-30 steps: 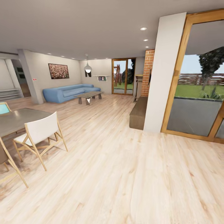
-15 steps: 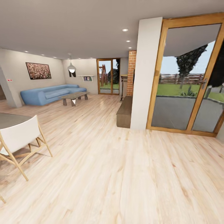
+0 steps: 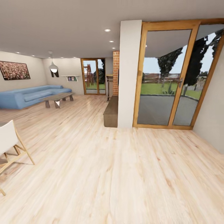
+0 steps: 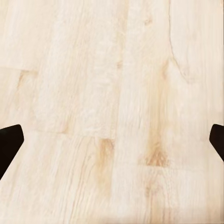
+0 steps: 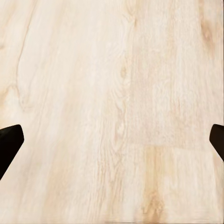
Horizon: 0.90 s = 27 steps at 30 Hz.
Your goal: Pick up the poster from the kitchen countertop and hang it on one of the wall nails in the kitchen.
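The head view has panned to the right over the last second. This is camera and base rotation, not motion of the furniture. The long blue upholstered sofa (image 3: pixel 29 95) and the low wooden coffee table (image 3: pixel 57 99) now sit nearer the frame's left edge. The wide reddish-brown framed picture (image 3: pixel 14 70) is cut by that edge. The white-seated wooden folding chair (image 3: pixel 11 146) is partly out of frame. The grey dining table seen a second ago has almost left the view. The tall wood-framed glass patio door (image 3: pixel 169 79) beside the white square pillar (image 3: pixel 130 73) has moved toward the centre. A red brick column (image 3: pixel 116 73) stands behind the pillar.

The poster, the kitchen countertop and the wall nails are not in these frames, so their position cannot be stated. The robot appears to be in the search and transit phase, turning to find the kitchen. No grasp has begun.

The left end effector (image 4: pixel 112 140) points down at the pale light-wood plank floor (image 3: pixel 118 174). Its two dark fingertips (image 4: pixel 9 144) sit at opposite frame edges, spread wide with nothing between them. The right end effector (image 5: pixel 112 140) shows the same: fingertips (image 5: pixel 9 144) wide apart, empty, floor below.
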Available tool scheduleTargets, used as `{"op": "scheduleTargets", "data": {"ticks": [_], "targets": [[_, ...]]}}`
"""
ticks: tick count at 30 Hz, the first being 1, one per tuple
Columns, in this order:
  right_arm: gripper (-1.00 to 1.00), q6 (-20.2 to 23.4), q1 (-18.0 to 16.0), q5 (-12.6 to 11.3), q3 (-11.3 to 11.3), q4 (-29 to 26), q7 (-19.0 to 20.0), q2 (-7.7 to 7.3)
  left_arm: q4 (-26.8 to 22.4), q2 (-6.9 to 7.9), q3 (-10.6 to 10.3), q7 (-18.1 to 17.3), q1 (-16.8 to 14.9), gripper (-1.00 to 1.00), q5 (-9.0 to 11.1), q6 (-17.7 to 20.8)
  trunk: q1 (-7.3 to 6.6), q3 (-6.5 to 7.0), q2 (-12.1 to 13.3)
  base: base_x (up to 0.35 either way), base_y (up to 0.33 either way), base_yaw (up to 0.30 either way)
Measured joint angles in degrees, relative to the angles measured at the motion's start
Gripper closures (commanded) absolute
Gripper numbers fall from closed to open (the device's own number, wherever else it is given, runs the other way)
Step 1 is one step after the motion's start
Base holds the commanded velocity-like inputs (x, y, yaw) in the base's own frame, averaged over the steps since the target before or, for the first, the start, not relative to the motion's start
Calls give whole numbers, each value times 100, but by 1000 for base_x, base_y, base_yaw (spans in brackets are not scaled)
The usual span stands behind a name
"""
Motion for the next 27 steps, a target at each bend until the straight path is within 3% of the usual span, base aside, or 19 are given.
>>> {"op": "scheduleTargets", "data": {"ticks": [27], "targets": [[-100, 0, 0, 0, 0, 0, 0, 0, 0, -2, 0, 0, 0, -100, -5, 0, 0, 0, 0, 0, 0, -300]]}}
